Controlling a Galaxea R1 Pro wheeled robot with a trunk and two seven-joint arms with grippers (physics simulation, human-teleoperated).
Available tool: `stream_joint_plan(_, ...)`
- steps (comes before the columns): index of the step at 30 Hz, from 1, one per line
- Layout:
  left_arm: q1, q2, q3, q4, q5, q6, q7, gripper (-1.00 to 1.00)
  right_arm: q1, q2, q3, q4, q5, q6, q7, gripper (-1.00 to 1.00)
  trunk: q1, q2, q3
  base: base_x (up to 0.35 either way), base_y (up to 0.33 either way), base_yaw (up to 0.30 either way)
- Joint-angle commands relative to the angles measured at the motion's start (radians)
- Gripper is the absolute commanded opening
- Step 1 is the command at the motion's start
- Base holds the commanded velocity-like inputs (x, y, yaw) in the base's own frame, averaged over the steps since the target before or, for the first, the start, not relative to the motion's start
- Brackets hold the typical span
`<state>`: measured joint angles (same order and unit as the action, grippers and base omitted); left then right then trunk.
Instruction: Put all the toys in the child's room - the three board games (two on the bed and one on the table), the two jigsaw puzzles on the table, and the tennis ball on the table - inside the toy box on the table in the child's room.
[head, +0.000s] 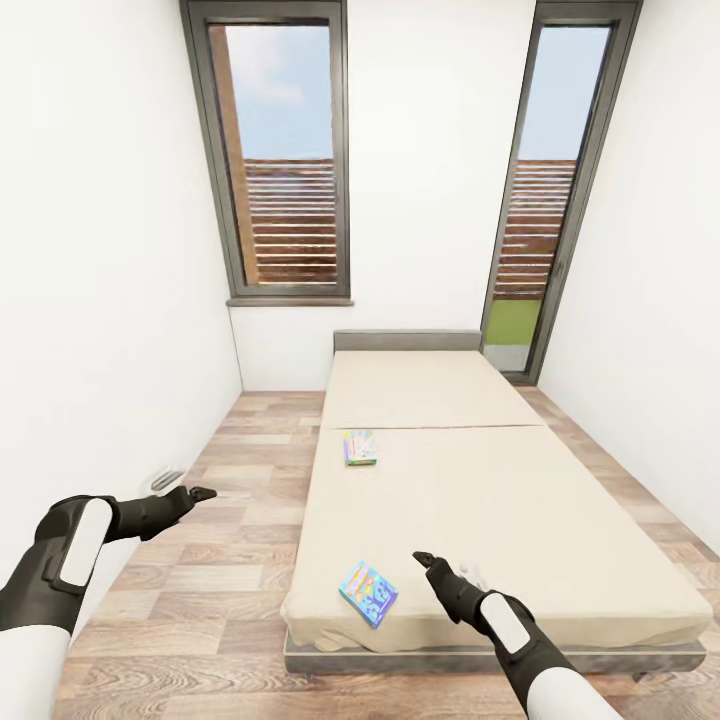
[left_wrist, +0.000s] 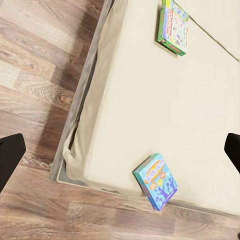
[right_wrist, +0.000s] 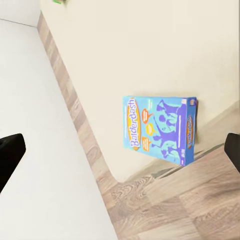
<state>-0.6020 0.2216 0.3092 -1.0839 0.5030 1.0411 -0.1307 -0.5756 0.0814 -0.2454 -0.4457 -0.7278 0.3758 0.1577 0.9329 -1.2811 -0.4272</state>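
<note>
Head view takes in the bed (head: 480, 500), both board games flat on its sheet: the blue board game (head: 368, 592) at its near left corner, the green board game (head: 359, 447) farther along the left edge. Right tool (head: 428, 562) hangs released beside the blue one, likely lining up a pick; left tool (head: 195, 493) waits released over the floor (head: 180, 620).

Left gripper (head: 200, 493) fingers spread, right gripper (head: 424, 558) likewise, both arms outstretched

Head camera faces the bed (head: 500, 480) from its foot; both wrist cameras — nearer — share its corner.
</note>
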Motion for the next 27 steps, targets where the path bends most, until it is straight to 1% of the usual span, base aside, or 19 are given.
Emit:
stream_joint_plan(1,-0.001,0.000,0.002,0.000,-0.009,0.004,-0.010,1.00,-0.001,0.001,-0.008,-0.001,-0.003,0.007,0.001,1.00,0.004,-0.008,-0.004,0.000,0.000,0.000)
stream_joint_plan(7,-0.001,0.001,0.004,0.000,-0.009,0.005,-0.010,1.00,-0.001,0.003,-0.007,0.000,-0.004,0.009,0.001,1.00,0.027,-0.050,-0.023,0.000,0.000,0.000)
stream_joint_plan(12,-0.001,0.001,0.005,0.000,-0.010,0.004,-0.010,1.00,-0.001,0.018,-0.007,-0.001,-0.005,0.010,0.001,1.00,0.046,-0.085,-0.039,0.000,0.000,0.000)
stream_joint_plan(16,-0.001,0.002,0.005,0.000,-0.010,0.004,-0.010,1.00,-0.001,0.021,-0.010,-0.001,-0.017,0.010,0.005,1.00,0.061,-0.113,-0.051,0.000,0.000,0.000)
stream_joint_plan(18,-0.001,0.002,0.006,0.000,-0.010,0.004,-0.010,1.00,-0.001,0.021,-0.024,-0.001,-0.053,0.010,0.007,1.00,0.069,-0.127,-0.058,0.000,0.000,0.000)
stream_joint_plan(19,-0.001,0.002,0.006,0.000,-0.011,0.004,-0.010,1.00,-0.001,0.021,-0.038,-0.001,-0.091,0.011,0.007,1.00,0.073,-0.134,-0.061,0.000,0.000,0.000)
stream_joint_plan(21,-0.001,0.002,0.007,0.000,-0.011,0.004,-0.010,1.00,0.000,0.019,-0.051,-0.001,-0.131,0.012,0.006,1.00,0.081,-0.148,-0.067,0.000,0.000,0.000)
stream_joint_plan(22,-0.001,0.002,0.007,0.000,-0.011,0.004,-0.010,1.00,0.000,0.016,-0.060,-0.001,-0.169,0.013,0.005,1.00,0.084,-0.155,-0.070,0.000,0.000,0.000)
stream_joint_plan(23,-0.001,0.002,0.007,-0.001,-0.011,0.004,-0.010,1.00,0.000,0.014,-0.063,-0.001,-0.186,0.014,0.004,1.00,0.088,-0.162,-0.073,0.000,0.000,0.000)
stream_joint_plan(24,-0.001,0.002,0.007,0.000,-0.011,0.004,-0.010,1.00,0.000,0.012,-0.068,-0.001,-0.215,0.015,0.004,1.00,0.092,-0.169,-0.076,0.000,0.000,0.000)
stream_joint_plan(27,-0.001,0.001,0.007,-0.001,-0.011,0.004,-0.010,1.00,0.001,0.009,-0.073,-0.001,-0.252,0.017,0.005,1.00,0.104,-0.190,-0.086,0.000,0.000,0.000)
